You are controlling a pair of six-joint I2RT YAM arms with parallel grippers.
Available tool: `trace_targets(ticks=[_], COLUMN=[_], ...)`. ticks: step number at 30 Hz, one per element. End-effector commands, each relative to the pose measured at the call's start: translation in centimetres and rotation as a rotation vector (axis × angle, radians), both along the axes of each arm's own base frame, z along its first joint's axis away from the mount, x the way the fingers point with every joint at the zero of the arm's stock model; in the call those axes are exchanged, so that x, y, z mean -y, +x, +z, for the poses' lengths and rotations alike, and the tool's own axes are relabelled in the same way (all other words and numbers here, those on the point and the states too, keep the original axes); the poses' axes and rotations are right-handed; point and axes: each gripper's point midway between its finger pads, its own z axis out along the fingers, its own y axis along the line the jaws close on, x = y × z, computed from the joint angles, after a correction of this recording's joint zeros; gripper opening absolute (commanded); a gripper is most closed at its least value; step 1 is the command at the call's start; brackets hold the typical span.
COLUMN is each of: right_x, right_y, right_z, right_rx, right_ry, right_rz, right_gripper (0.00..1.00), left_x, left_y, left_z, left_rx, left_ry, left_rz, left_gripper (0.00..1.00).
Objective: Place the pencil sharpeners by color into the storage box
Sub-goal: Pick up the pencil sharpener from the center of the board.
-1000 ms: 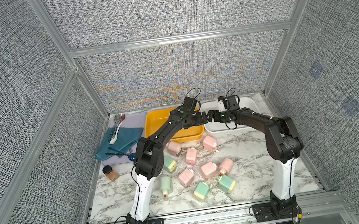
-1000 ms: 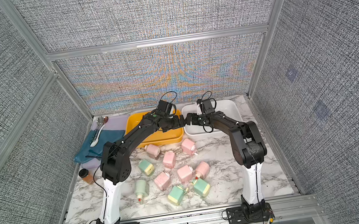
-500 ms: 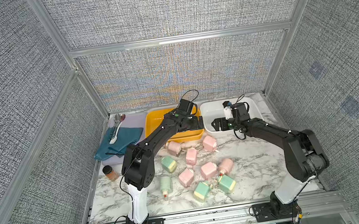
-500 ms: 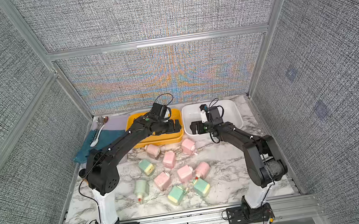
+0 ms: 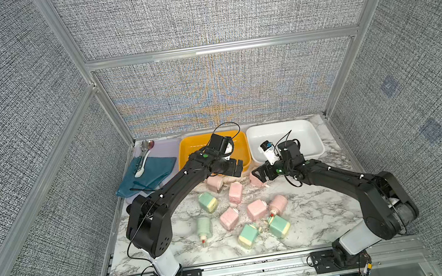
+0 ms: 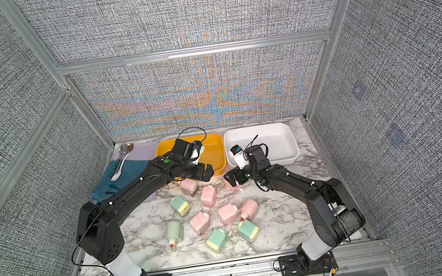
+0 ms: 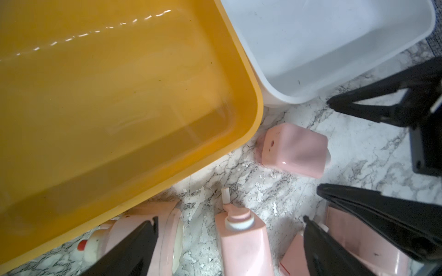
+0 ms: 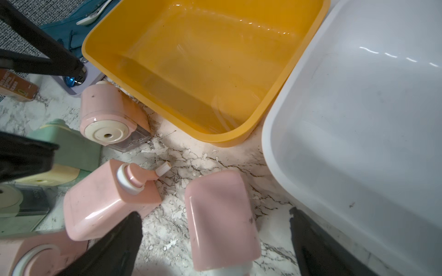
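Observation:
Several pink and green pencil sharpeners lie scattered on the marble table (image 5: 312, 213). At the back stand two storage boxes with nothing in them, a yellow box (image 5: 188, 161) and a white box (image 5: 314, 143). My left gripper (image 5: 234, 169) hangs open by the yellow box's front rim, over a pink sharpener (image 7: 244, 243) that lies between its fingers (image 7: 143, 236) untouched. My right gripper (image 8: 215, 217) is open and straddles another pink sharpener (image 8: 220, 219), also seen in a top view (image 5: 256, 181), in front of the white box. A green sharpener (image 5: 208, 202) lies nearer the front.
A blue cloth (image 5: 145, 172) with a spoon (image 5: 142, 163) on it lies at the back left on a lavender board (image 5: 168, 149). A brown spice jar (image 8: 16, 88) stands left of the pile. The two grippers are close together, with metal frame posts and fabric walls all round.
Both arms have drawn back from over the boxes and moved toward the rear of the sharpener pile. Both grippers stay open.

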Motion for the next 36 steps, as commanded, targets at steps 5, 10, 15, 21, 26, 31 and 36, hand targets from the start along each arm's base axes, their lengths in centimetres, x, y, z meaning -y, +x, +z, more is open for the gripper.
trace_targets(ticks=[5, 10, 15, 21, 26, 31, 36], right_x=[-0.6, -0.9, -1.2, -1.4, -1.2, -0.8, -0.5], right_y=[-0.4, -0.2, 0.0, 0.2, 0.3, 0.3, 0.2], right_z=[-1.7, -2.7, -3.3, -3.9, -4.4, -4.5, -4.2], right_rx=[-0.027, -0.052, -0.061, -0.071, -0.08, -0.077, -0.069], right_ry=[-0.061, -0.087, -0.105, -0.126, -0.152, -0.173, -0.182], right_rz=[0.026, 0.025, 0.031, 0.052, 0.047, 0.036, 0.038], right_gripper=[0.96, 0.94, 0.93, 0.87, 0.81, 0.72, 0.56], left_x=[1.0, 0.8, 0.9, 1.0, 1.0, 0.9, 0.9], left_y=[-1.6, -1.6, -1.5, -1.2, -1.1, -1.0, -0.9], left_z=[1.1, 0.7, 0.7, 0.7, 0.5, 0.4, 0.3], left_rx=[0.067, 0.067, 0.068, 0.076, 0.073, 0.075, 0.075], left_ry=[-0.059, -0.051, -0.052, -0.048, -0.042, -0.034, -0.034], left_rz=[-0.165, -0.161, -0.166, -0.166, -0.161, -0.158, -0.155], left_gripper=[0.99, 0.99, 0.99, 0.99, 0.99, 0.99, 0.99])
